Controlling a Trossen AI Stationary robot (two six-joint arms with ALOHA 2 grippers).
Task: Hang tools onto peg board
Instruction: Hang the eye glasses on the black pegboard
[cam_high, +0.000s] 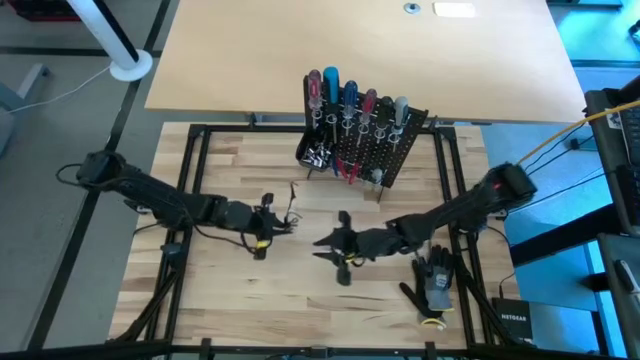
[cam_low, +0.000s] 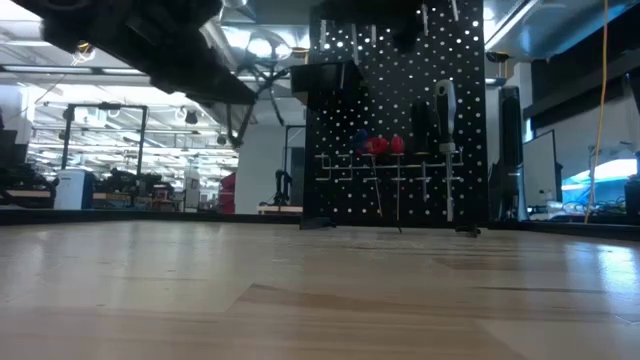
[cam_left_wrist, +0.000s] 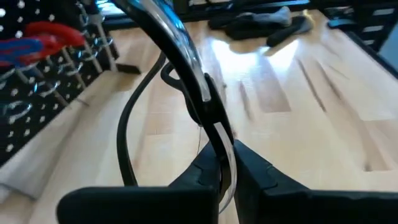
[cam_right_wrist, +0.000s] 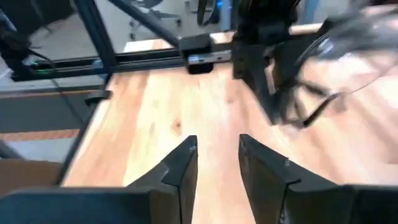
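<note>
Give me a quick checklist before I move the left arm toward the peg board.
1. Left gripper grip: ok, fingers shut on the safety glasses.
2. Right gripper clear of the glasses: ok, fingers apart with nothing between them.
3. Peg board standing: ok, upright at the far side of the table, with tools hung in it.
4. Free spot on the board for the glasses: cannot tell.
5. Work glove out of the way: ok, it lies by the right arm, apart from both grippers.

Peg board (cam_high: 375, 150) with tools (cam_high: 352, 100), left tool (cam_high: 283, 224), right tool (cam_high: 322, 248), glove (cam_high: 436, 285)
</note>
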